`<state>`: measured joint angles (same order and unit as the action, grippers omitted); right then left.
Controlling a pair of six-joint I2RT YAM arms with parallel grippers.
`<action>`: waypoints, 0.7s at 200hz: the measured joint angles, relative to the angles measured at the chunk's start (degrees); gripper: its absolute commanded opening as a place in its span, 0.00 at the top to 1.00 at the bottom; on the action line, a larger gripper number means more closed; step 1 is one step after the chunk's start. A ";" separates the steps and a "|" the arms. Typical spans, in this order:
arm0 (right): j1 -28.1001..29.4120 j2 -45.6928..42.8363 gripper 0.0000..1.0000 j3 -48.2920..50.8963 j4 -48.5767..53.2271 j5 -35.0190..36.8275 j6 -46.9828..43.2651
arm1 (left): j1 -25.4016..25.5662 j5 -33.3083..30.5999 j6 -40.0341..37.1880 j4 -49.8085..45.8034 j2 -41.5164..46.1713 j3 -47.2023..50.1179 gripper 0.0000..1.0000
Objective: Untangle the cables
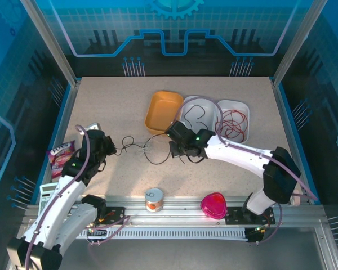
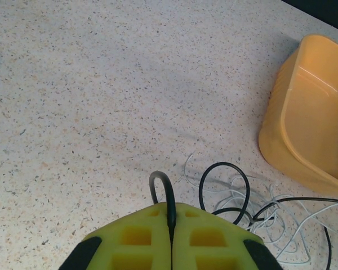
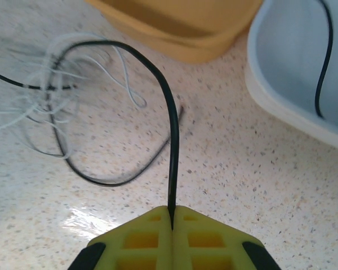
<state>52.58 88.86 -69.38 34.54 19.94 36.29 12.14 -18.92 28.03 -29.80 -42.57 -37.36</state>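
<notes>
Lower centre of top view, just below orange tray (image 1: pixel 163 111): black cable (image 3: pixel 168 112) knotted through pale whitish cable (image 2: pixel 235 194). Left gripper (image 2: pixel 170 225) and right gripper (image 3: pixel 172 216) each pinching a black stretch. Best eased apart slowly, sideways, letting pale strands slip free.

1. Speckled beige table (image 1: pixel 112 107), blue-edged.
2. Near the back, orange tray (image 1: pixel 163 109) and two white trays (image 1: pixel 243 106) in a row.
3. Mid-table, loosely tangled cables (image 1: pixel 141 149), black and whitish.
4. At the left edge, purple snack packet (image 1: pixel 60 158).
</notes>
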 measured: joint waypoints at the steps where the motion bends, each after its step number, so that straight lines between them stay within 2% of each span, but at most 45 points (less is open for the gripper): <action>1: 0.02 -0.09 1.00 -0.04 0.02 0.02 0.00 | 0.00 -0.02 -0.02 0.00 0.00 0.00 1.00; 57: 0.24 -6.91 1.00 -0.92 0.94 2.64 -3.34 | -1.55 -0.85 -0.17 0.07 -0.61 0.00 1.00; 140: 1.90 -11.45 1.00 -7.41 0.76 2.99 -12.09 | -2.91 -0.76 -1.14 0.31 -1.79 0.00 1.00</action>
<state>54.48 77.41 -76.79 35.31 22.94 24.21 9.23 -19.68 26.89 -29.50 -44.36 -37.36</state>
